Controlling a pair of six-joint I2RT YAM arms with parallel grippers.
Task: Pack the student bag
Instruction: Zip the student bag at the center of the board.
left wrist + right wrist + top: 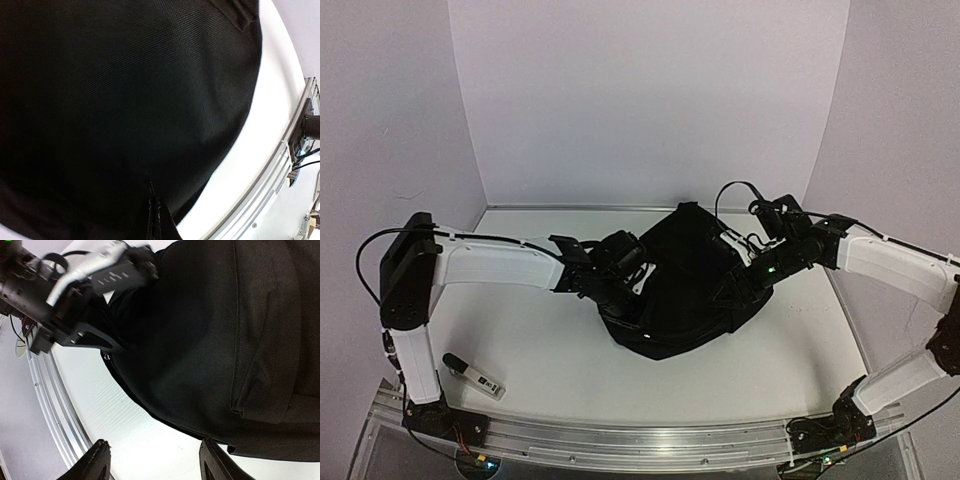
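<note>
From the top camera you see the student bag [685, 290] lying slumped in the middle of the white table [540, 350], between your two arms. Your left arm [490, 265] reaches in from the left, and the left gripper [623, 305] sits low at the bag's left edge. Your right arm [890, 265] comes in from the right, and the right gripper [738, 282] hangs over the bag's right side. From up here you cannot make out how either pair of jaws stands. A small white and black object [475, 375] lies near the left arm's base, well apart from the bag.

In your left wrist view, black woven cloth fills nearly the whole frame. The two fingers [161, 220] are pressed together into one thin wedge at the bottom edge, so this gripper is closed. Its tips are against the cloth, where a narrow ridge runs up from them. You cannot tell whether a fold is pinched between them. At the right you see bare table and the aluminium rail [260, 195].

In your right wrist view, the fingers stand wide apart at the bottom, with only bare table and the bag's lower edge between them. This gripper is spread and grasps nothing. The bag fills the right and upper frame, showing a stitched pocket panel [262, 340]. At upper left the left gripper touches the bag's edge.
</note>
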